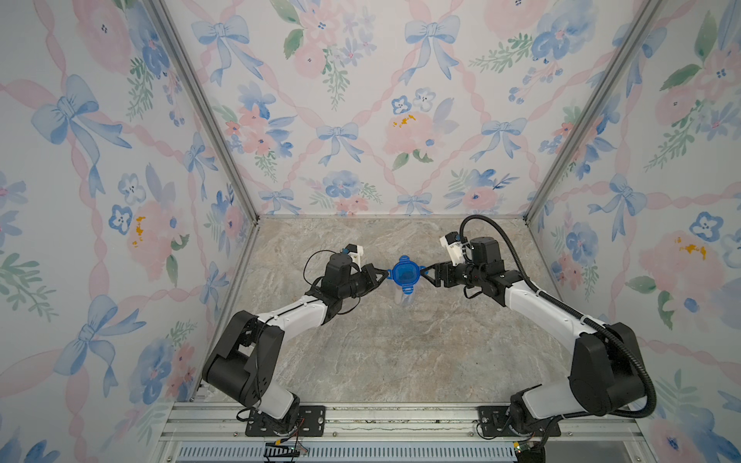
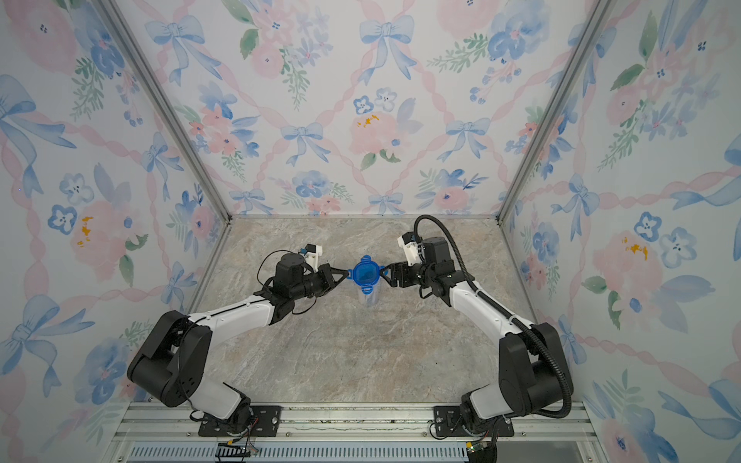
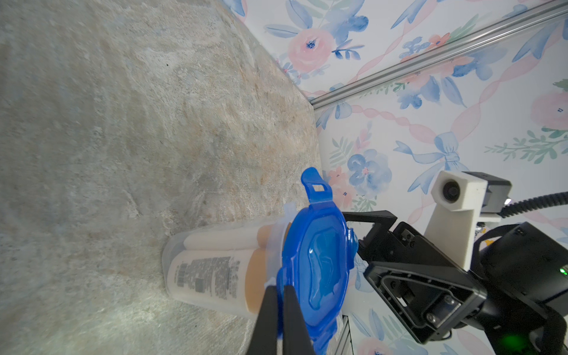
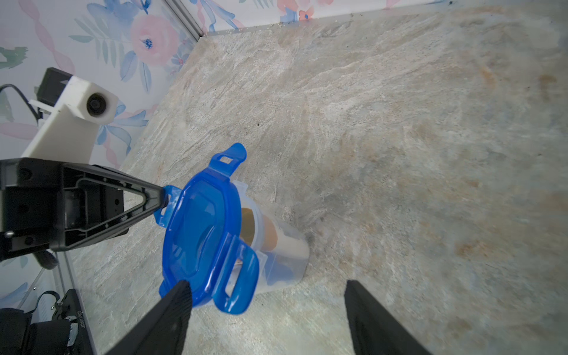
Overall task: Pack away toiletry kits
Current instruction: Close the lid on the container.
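From my feeds, the clear cup (image 1: 405, 300) stands upright on the bench (image 1: 361, 360), midway across and towards the back wall. The blue lid (image 1: 405, 273) sits over its mouth. I cannot tell whether the lid is snapped down.

Through the cup's wall in the left wrist view I make out two of the kit items standing side by side. One is the short bottle (image 3: 209, 276), white with a block of dark print and a yellow cap just under the lid. The other is the slim tube (image 3: 221, 238), plain white, also with its yellow cap uppermost. In the right wrist view a dark blue shape (image 4: 279, 272) lies low in the cup, too murky for me to name. I cannot pick out any other item.

The lid is translucent blue with a raised panel in the middle. Its far tab (image 4: 229, 158) sticks outwards, and the tab on the right arm's side (image 4: 236, 276) sticks out too.

The left gripper (image 3: 279, 290) is clenched on the tab at the left arm's side, and a sliver of blue shows between its fingers. The right gripper (image 4: 266, 285) is released and its fingers stand wide apart. One finger touches the lid's rim, the other is clear of the cup, and the tab on that side lies between them. In both top views the cup sits directly between the two grippers.
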`<state>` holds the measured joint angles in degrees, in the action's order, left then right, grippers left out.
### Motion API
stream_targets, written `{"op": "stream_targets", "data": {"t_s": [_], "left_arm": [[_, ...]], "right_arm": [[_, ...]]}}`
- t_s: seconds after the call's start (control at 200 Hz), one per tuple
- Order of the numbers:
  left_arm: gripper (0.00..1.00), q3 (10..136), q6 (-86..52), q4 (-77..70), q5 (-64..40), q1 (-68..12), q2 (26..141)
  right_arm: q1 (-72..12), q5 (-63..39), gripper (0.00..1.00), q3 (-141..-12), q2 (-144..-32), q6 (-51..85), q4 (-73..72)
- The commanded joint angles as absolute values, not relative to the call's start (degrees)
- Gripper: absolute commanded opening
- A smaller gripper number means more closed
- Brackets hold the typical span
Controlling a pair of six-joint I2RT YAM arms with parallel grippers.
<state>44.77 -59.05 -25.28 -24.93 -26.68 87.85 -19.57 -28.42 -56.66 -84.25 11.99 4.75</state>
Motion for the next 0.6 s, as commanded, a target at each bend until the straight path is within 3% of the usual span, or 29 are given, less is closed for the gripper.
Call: {"op": "stream_targets", "data": {"t_s": [0.0, 0.215, 0.53, 0.595], "left_arm": [[0.0, 44.82, -58.45, -23.99, -25.45, -27.28, 87.15], [0.0, 44.74, -58.71, -23.73, -24.81, -27.67, 86.15], [0.0, 44.56, -59.06, -23.55, -23.91, -28.2, 86.46], [0.0, 44.48, -59.36, -23.42, -23.65, -28.27, 86.47]], "right_arm": [[-19.62, -32.14, 0.67, -57.95, -84.75, 14.07, 1.58], [-19.28, -35.06, 0.44, -58.4, -87.2, 16.4, -0.53], [-19.22, -34.58, 0.43, -59.94, -89.97, 15.63, 2.53], [-19.23, -34.64, 0.38, -59.93, -90.08, 15.64, 2.56]]}}
